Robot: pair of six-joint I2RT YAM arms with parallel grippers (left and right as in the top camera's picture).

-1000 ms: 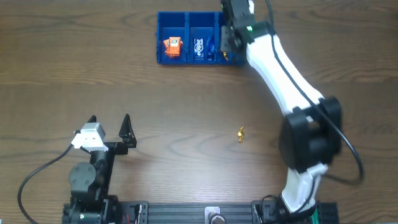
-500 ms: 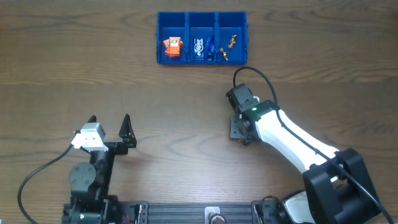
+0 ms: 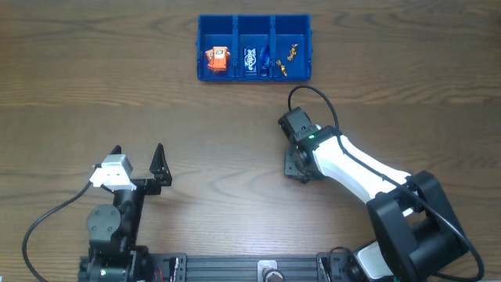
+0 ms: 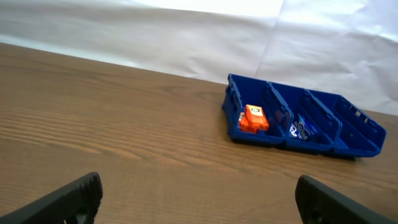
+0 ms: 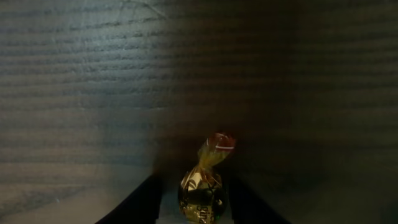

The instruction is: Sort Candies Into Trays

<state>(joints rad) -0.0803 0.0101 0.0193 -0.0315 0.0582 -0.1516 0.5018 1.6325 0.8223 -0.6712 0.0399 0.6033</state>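
Right arm reaches in from its base to mid-table, right gripper [image 3: 298, 168] down low over the wood. Its wrist view shows a gold-wrapped candy [image 5: 203, 185] lying on the table directly between the two fingers, twisted end of the wrapper pointing away from the wrist. The jaws are parted a little wider than the candy and straddle it, a thin gap visible on at least one side; nothing lifted, nothing gripped. Left gripper [image 3: 138, 150] sits near its own base at the near left, jaws spread wide and empty, well apart from everything else. Blue three-compartment tray [image 3: 254, 17] stands at the far edge of the wooden table [image 3: 407, 94], well apart from the candy. Left compartment: orange-wrapped candy [image 3: 217, 59]. Middle compartment: blue-wrapped candy [image 3: 252, 57]. Right compartment: a few small gold candies [image 3: 287, 56], same sort of wrapper as the one under the right gripper. A black cable loops off the right arm's wrist.
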